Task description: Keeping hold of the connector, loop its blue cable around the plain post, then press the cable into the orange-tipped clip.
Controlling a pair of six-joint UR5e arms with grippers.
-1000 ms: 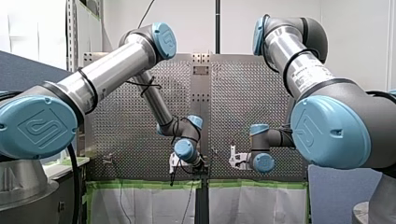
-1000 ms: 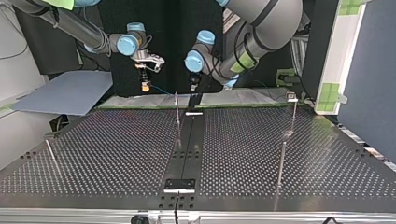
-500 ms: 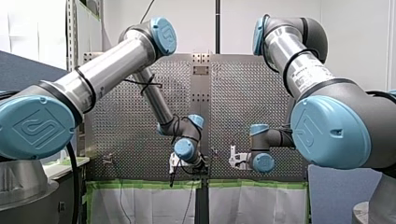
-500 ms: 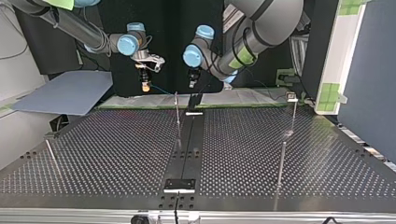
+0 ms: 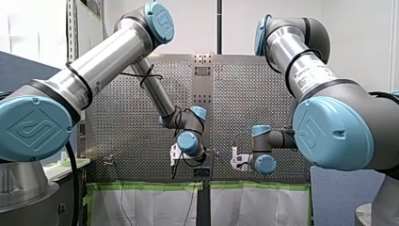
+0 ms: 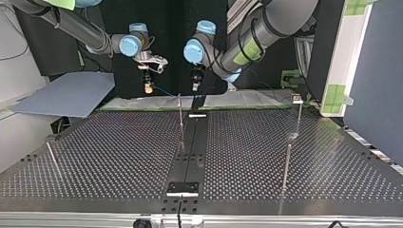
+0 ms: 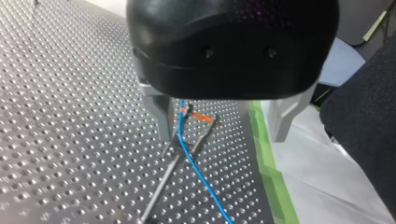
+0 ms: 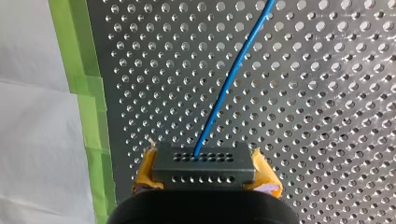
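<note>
Your right pincer (image 8: 204, 176) is clenched on the dark grey perforated block connector (image 8: 204, 163), its yellow pads (image 8: 145, 171) at either end; the block's long axis runs pad to pad. Thin blue cable (image 8: 231, 79) leaves its face straight ahead over the perforated metal panel (image 8: 327, 93). Your left pincer (image 7: 219, 126) stands released, cable passing beyond its metal fingers (image 7: 159, 112).

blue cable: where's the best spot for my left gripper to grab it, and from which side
Probably the straight free stretch of the blue cable near the orange-tipped clip. Bring the left gripper straight forward along its own axis, open fingers straddling the cable: it is thin, will run between them, and its connector end is pinned in the right gripper.
</note>
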